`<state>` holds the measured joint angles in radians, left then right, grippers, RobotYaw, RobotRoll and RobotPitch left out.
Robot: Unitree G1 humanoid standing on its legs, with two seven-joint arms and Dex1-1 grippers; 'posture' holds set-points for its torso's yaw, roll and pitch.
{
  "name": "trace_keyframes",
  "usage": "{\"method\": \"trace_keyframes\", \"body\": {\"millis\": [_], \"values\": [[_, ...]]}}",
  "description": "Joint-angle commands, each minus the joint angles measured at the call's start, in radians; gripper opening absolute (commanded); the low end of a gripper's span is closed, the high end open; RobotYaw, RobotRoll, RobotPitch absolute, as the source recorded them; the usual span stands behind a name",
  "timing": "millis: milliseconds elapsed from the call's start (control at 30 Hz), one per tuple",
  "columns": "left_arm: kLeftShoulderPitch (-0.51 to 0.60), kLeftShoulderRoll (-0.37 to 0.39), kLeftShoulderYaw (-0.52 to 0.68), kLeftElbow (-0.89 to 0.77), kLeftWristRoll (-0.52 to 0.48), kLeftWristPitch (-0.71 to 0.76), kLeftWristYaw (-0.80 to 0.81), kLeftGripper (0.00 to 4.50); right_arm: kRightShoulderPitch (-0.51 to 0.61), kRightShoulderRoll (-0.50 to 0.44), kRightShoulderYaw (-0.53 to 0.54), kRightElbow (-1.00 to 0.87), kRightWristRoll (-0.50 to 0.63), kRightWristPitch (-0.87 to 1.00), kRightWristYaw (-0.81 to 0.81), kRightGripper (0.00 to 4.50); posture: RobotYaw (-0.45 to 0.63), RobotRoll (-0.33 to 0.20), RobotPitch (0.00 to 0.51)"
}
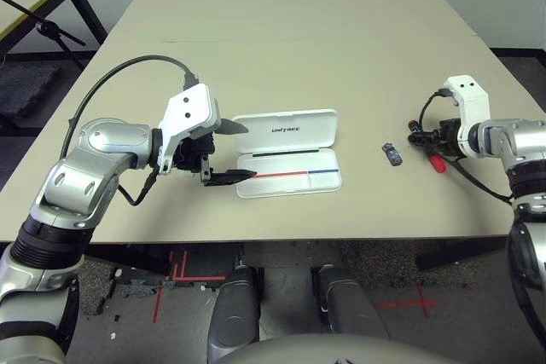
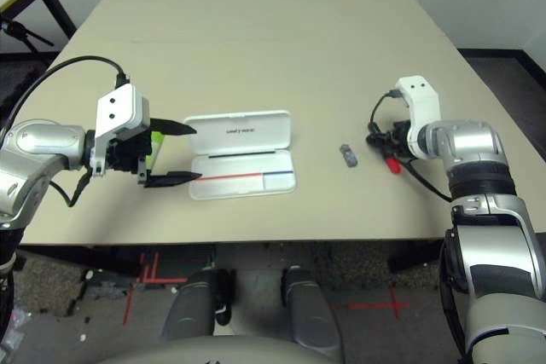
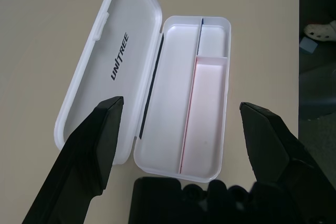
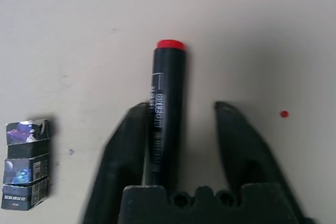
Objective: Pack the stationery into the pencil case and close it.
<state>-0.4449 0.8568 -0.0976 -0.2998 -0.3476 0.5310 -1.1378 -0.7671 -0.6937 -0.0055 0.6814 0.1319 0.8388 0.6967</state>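
The white pencil case (image 1: 286, 131) lies open in the middle of the table, lid flat behind its tray (image 3: 207, 103), which has a red-and-blue stripe. My left gripper (image 1: 249, 151) is open at the case's left end, fingers spread wide and nothing between them. A lime-green highlighter (image 2: 156, 144) peeks out beneath that hand. At the right, my right gripper (image 4: 181, 106) is open and straddles the red marker (image 4: 167, 103): one finger lies against it, the other a small gap away. The tiny dark block (image 1: 392, 153) sits just left of the marker.
The beige table (image 1: 299, 31) stretches far behind the case. A second table corner and a black stand (image 1: 34, 14) sit off the left side. A small red dot (image 4: 284, 114) marks the tabletop near the marker.
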Motion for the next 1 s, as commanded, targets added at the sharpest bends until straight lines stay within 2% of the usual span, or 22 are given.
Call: {"method": "trace_keyframes", "body": {"millis": [33,67,300,433,700,833,1000], "values": [[-0.003,0.012,-0.005,-0.005,0.007,0.006,0.004,4.5,-0.017,-0.006,-0.004,0.042,-0.022,-0.019,-0.024,0.83,0.0,0.0,0.102],[-0.002,0.013,-0.004,-0.005,0.006,0.006,0.004,4.5,-0.027,-0.01,-0.003,0.04,-0.024,-0.021,-0.023,0.54,0.0,0.0,0.103],[0.007,0.032,0.008,0.0,-0.001,0.001,-0.005,4.5,-0.074,-0.037,0.052,-0.048,-0.041,-0.033,0.065,0.5,0.0,0.0,0.105],[0.012,0.041,0.008,0.0,-0.002,0.0,-0.005,4.5,-0.064,-0.086,0.138,-0.137,-0.065,-0.138,0.217,0.5,0.01,0.0,0.107],[0.02,0.054,0.011,0.002,0.001,-0.001,-0.006,4.5,-0.067,-0.18,0.241,-0.256,-0.085,-0.412,0.549,0.5,0.02,0.0,0.108],[0.027,0.058,0.011,-0.001,0.0,0.001,-0.002,4.5,-0.075,-0.172,0.275,-0.333,-0.065,-0.454,0.685,0.5,0.02,0.0,0.107],[0.031,0.059,0.011,-0.002,0.001,0.001,0.001,4.5,-0.079,-0.138,0.298,-0.4,-0.056,-0.461,0.767,0.5,0.02,0.0,0.104]]}}
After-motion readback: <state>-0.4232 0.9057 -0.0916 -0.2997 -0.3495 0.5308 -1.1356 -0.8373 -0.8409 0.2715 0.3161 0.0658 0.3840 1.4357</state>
